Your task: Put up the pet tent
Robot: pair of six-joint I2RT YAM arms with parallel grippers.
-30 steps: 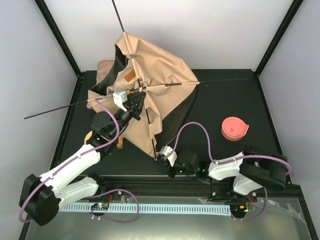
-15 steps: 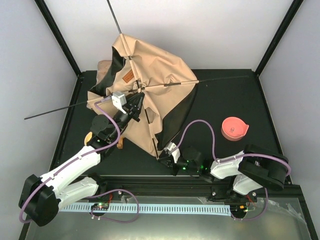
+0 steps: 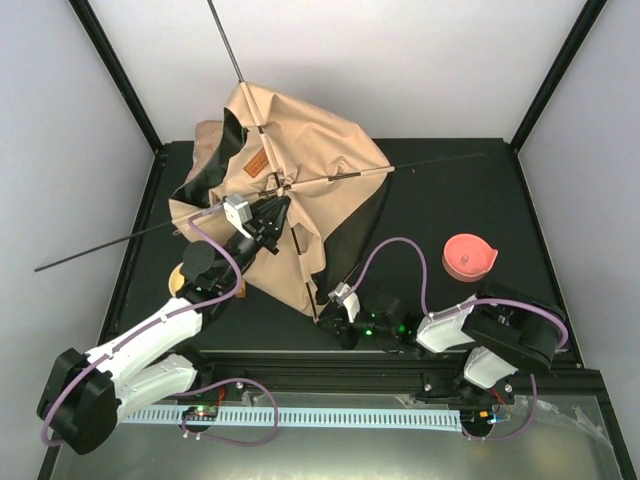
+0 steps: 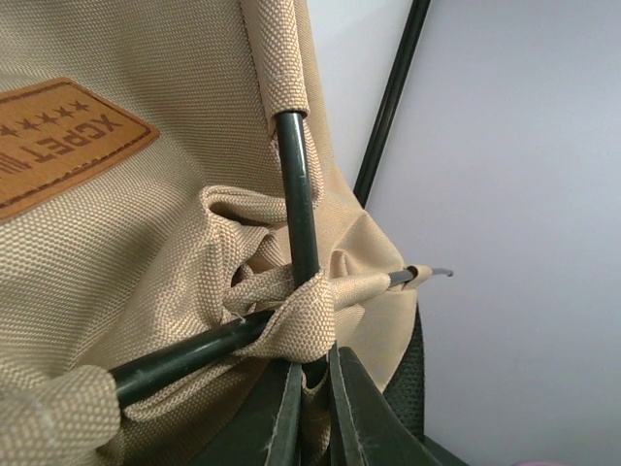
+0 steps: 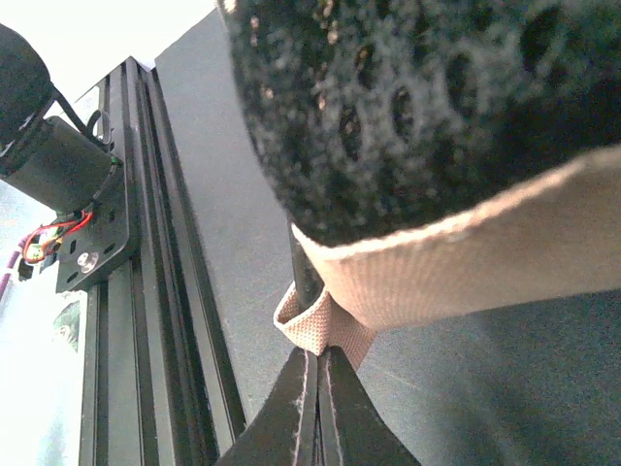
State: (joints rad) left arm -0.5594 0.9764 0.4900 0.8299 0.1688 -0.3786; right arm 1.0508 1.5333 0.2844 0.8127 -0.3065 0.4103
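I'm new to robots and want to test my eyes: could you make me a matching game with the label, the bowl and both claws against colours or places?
Things: 1 label; 2 bowl; 3 left claw; 4 right claw.
Matches: A pink; B shut on tent corner loop; C brown; D shut where poles cross.
Pairs: 1-C; 2-A; 3-D; 4-B.

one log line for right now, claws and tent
tent: slumped, poles crossed | left claw: shut on tent at pole crossing | right claw: shut on tent's corner loop
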